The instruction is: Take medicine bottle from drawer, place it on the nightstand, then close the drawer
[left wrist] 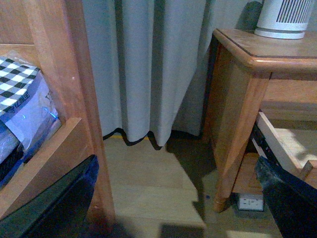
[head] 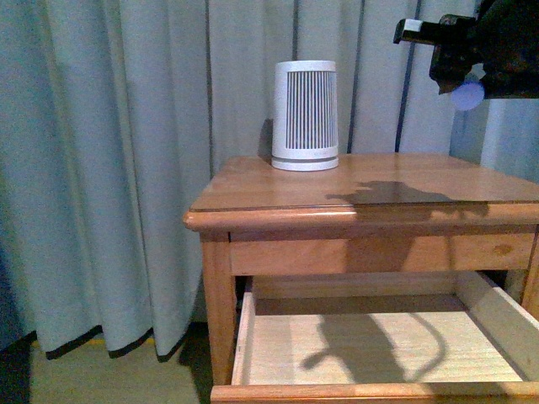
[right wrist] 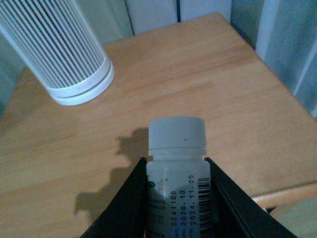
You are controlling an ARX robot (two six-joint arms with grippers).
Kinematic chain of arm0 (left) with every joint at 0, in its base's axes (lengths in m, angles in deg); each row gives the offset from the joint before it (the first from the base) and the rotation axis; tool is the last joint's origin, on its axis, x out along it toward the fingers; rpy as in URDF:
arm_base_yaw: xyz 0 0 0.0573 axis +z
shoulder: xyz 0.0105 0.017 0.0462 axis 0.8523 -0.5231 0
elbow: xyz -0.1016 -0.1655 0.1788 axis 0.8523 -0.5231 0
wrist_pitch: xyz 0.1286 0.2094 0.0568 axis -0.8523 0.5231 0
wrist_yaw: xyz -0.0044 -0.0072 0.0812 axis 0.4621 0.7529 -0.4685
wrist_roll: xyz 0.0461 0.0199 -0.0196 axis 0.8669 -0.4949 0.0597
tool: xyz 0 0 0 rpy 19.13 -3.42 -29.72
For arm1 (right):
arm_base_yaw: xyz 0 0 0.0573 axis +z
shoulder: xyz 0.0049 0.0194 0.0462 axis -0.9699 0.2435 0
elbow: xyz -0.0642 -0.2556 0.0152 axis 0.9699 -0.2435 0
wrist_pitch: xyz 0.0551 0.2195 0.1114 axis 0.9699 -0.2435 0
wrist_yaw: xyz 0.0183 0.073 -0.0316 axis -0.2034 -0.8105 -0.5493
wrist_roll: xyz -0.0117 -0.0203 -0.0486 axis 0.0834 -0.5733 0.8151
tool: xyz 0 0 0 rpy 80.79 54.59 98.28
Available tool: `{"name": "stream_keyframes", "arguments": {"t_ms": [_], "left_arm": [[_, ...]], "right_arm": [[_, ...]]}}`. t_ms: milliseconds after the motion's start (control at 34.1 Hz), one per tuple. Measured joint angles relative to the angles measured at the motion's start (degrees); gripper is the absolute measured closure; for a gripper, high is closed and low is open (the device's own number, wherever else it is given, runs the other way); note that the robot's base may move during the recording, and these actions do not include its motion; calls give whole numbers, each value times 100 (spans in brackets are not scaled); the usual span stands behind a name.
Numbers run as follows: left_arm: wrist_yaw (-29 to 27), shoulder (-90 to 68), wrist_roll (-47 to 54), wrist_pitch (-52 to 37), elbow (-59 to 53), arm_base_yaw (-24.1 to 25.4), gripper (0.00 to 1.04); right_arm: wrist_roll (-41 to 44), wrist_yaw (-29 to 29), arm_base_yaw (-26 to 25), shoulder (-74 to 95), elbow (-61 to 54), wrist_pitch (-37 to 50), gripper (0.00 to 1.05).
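While the right gripper clamps the medicine bottle by its labelled body, the bottle hangs above the nightstand top, apart from the white ribbed cylinder. Below, the drawer stands pulled out, a shadow across its pale floor. The left gripper is spread wide.

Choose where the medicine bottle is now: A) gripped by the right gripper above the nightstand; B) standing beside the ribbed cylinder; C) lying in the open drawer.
A: in the right wrist view the right gripper clamps the medicine bottle over the nightstand top.
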Motion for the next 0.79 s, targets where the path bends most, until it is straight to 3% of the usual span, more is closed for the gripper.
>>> {"name": "stream_keyframes", "arguments": {"t_ms": [176,469,703,791], "left_arm": [[0,0,0,0,0,0,7],[0,0,0,0,0,-2,7],[0,0,0,0,0,0,7],[0,0,0,0,0,-2,7]], "right_arm": [[249,-153,-317,1246,1128,-278,76],[212,-160,-553,2006,1403,-479,76],[229,-203,-577,2004,1397,-107,37],[227,-195,-592,1965,1353,11,27]]}}
